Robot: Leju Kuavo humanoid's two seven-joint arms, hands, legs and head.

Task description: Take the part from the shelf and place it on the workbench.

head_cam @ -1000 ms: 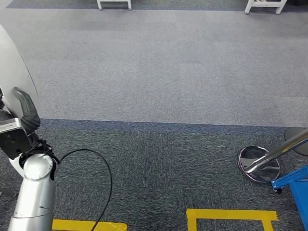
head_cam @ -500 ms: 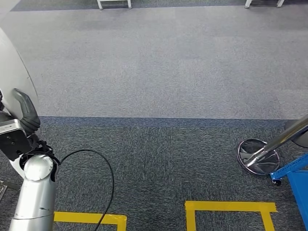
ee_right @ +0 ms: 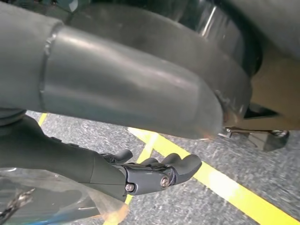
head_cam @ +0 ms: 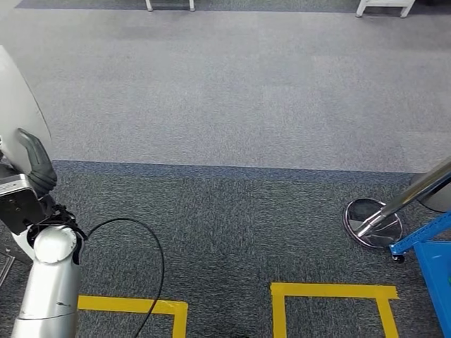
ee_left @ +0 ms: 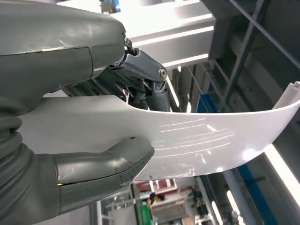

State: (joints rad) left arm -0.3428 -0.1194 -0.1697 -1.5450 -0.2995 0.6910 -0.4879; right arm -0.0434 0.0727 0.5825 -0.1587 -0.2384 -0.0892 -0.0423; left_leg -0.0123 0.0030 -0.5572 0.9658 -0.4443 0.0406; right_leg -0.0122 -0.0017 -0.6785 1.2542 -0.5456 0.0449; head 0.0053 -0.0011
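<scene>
The left hand (ee_left: pixel 88 117) grips the white curved part (ee_left: pixel 198 140), thumb and fingers (ee_left: pixel 155 89) clamped on either face. The right hand (ee_right: pixel 148 173) hangs above the carpet floor (head_cam: pixel 239 105), fingers loosely apart, holding nothing.

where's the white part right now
The white part is held in the left hand, pinched between its thumb and fingers; in the head view it sits at the far left edge.

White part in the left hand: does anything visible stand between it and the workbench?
Cannot tell: the left hand holds the white part, but no workbench is visible. Ahead lies open carpet; a chrome stand base sits off right.
</scene>
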